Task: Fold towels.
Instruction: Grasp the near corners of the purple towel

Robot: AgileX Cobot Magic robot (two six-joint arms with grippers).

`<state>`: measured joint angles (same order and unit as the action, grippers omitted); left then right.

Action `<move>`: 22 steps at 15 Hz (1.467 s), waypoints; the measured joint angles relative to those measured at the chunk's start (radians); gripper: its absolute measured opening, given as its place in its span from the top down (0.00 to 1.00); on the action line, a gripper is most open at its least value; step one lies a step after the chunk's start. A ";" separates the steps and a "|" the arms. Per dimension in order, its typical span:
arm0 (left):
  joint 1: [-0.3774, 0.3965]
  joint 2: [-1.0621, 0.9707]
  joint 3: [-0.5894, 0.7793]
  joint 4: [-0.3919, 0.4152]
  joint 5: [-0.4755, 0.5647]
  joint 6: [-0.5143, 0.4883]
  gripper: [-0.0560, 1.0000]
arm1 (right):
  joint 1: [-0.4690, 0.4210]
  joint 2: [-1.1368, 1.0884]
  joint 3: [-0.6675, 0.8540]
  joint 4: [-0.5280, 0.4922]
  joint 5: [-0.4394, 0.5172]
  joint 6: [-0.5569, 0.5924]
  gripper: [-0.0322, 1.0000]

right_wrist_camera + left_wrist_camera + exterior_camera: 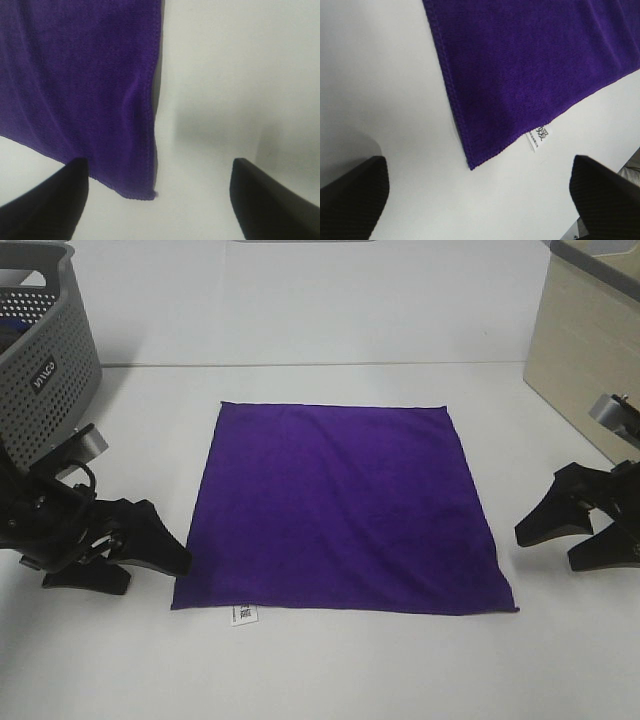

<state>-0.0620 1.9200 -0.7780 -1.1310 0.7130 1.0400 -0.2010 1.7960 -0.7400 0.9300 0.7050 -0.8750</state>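
Observation:
The deep purple towel (pixel 340 505) lies flat and spread square in the middle of the white table. Its white care tag (pixel 243 615) sticks out at the front left corner. My left gripper (pixel 155 575) is open and empty, low over the table just left of that corner. In the left wrist view the towel (pixel 535 65), its tag (pixel 539 137) and the open gripper (pixel 480 200) show. My right gripper (pixel 548 548) is open and empty, right of the towel's front right corner. The right wrist view shows that corner of the towel (pixel 80 85) between the open gripper (pixel 157 200) fingers.
A grey perforated basket (pixel 45 350) stands at the back left, close behind the left arm. A beige box (pixel 585 350) stands at the back right. Bare white table (pixel 340 670) lies in front of the towel.

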 joint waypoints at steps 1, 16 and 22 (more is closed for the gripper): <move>0.000 0.001 0.000 -0.004 0.002 0.000 0.09 | 0.000 0.026 0.000 0.013 0.010 -0.007 0.22; -0.037 0.020 -0.015 -0.010 0.031 -0.058 0.09 | 0.129 0.185 -0.019 0.152 0.069 -0.007 0.28; -0.256 0.141 -0.290 0.247 0.066 -0.410 0.21 | 0.272 0.238 -0.111 0.100 0.077 0.165 0.34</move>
<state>-0.3180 2.0610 -1.0680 -0.8840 0.7790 0.6300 0.0710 2.0340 -0.8510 1.0300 0.7820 -0.7100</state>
